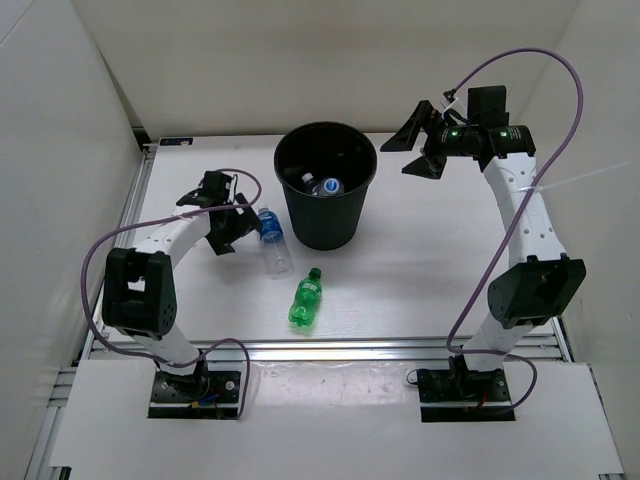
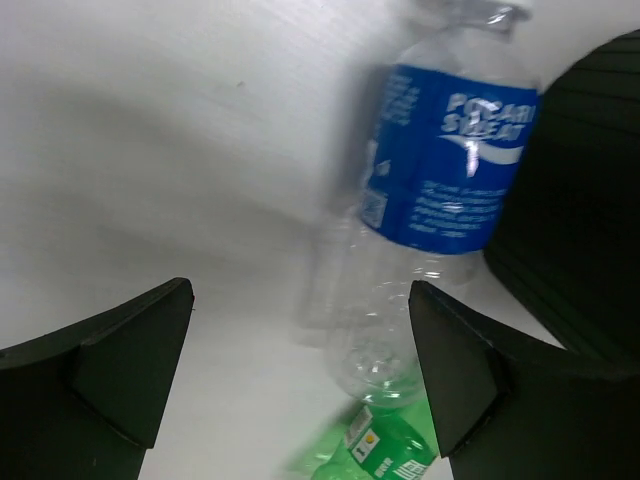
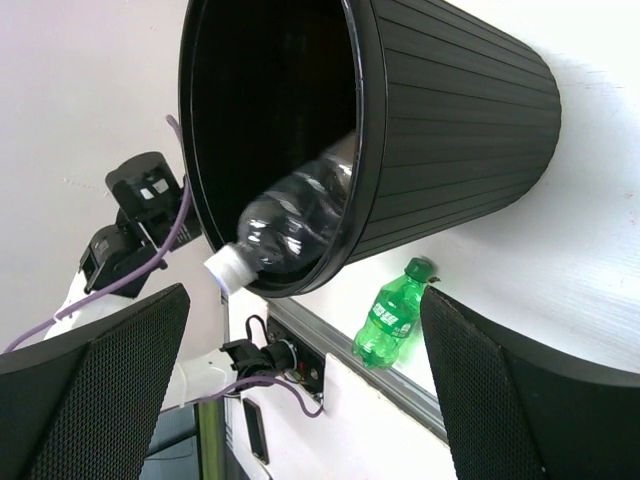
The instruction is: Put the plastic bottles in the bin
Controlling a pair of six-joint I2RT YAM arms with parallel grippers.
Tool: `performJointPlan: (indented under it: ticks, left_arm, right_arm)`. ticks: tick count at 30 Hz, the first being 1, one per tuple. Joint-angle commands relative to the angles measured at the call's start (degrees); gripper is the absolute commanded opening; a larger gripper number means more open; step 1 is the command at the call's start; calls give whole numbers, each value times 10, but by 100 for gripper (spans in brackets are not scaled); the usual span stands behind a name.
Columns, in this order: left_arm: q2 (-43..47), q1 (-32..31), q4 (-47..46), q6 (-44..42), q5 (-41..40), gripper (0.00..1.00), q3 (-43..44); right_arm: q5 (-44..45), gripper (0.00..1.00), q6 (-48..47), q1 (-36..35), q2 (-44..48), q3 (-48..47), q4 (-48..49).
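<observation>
Left of the bin [image 1: 330,215], my left gripper [image 2: 300,295] gapes empty by the blue-labelled bottle [image 1: 272,238]. My right gripper [image 1: 412,150] is spread empty too.

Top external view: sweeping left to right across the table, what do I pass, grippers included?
In order: left gripper → blue-labelled bottle → green bottle → right gripper. The bin stands farther back and spans across the green bottle's position, so it is left out of the order.

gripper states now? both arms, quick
left gripper: open, holding nothing; the blue-labelled bottle lies just ahead of it.
right gripper: open, holding nothing.
</observation>
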State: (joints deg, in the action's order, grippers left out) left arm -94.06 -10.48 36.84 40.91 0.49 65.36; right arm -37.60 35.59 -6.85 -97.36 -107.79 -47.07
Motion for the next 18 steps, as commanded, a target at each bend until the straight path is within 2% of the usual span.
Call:
performJointPlan:
  ticks: [1, 13, 18]
  left_arm:
    - [10, 5, -58, -9, 60, 100, 11]
    - [-71, -26, -80, -9, 99, 100, 62]
    - [-99, -32, -80, -4, 104, 99, 48]
  right_arm:
    - [-13, 100, -2, 2, 2, -19, 2]
    - [-35, 100, -2, 2, -3, -13, 2]
    - [-35, 100, -2, 2, -13, -19, 2]
